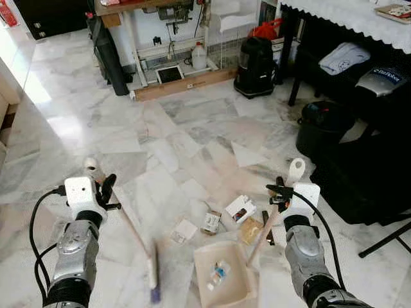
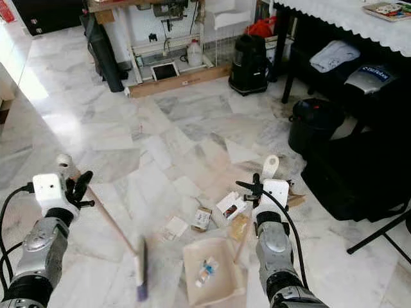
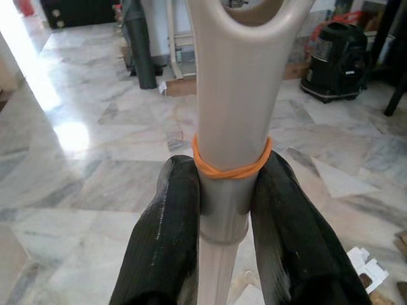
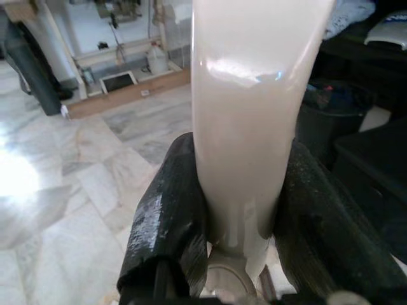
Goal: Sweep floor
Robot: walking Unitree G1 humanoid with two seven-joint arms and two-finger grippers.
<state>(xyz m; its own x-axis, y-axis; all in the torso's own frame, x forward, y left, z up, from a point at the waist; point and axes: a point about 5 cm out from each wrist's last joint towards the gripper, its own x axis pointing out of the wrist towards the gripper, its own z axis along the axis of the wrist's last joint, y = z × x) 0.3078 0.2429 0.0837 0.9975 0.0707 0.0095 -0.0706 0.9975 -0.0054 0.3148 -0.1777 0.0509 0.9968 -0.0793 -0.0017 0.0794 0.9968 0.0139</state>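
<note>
— On the marble floor (image 1: pixel 96 135) near the robot's feet, what do you make out?

— A cream dustpan (image 1: pixel 221 274) lying flat, a few small scraps inside it; its long handle (image 1: pixel 263 234) slants up to the right gripper (image 1: pixel 280 190), whose black fingers (image 4: pixel 166 229) are clamped on either side of the pale grip; nothing loose about that hold.

— And the other arm?

— The left gripper (image 1: pixel 104 189) is squeezed round the top of the broom handle (image 3: pixel 230 95), just below an orange rubber band (image 3: pixel 230 166); the stick (image 1: pixel 131 230) runs down and to the right to the broom head (image 1: pixel 153 273), which sits on the tiles left of the dustpan, blurred, with a purple tip at its near end.

— Where is the rubbish?

— Just beyond the dustpan's far edge; a white square of paper (image 1: pixel 186 229) to the left, a small brown-and-white packet (image 1: pixel 210 222) beside it, a white carton with red print (image 1: pixel 240 208) further right, and a yellowish wrapper (image 1: pixel 251 231) touching the dustpan handle's line; all near one another, a few scraps already inside the pan.

— Anything further off?

— A black vacuum cleaner (image 1: pixel 255 66) at the far side, next to a white jug (image 1: pixel 199 56) and a long wooden plank (image 1: pixel 183 84) under a workbench; to the right, a dark round bin (image 1: pixel 319 128) beside a black table draped with a white cloth (image 1: pixel 347 19); bright glare on the tiles at the far left.
</note>
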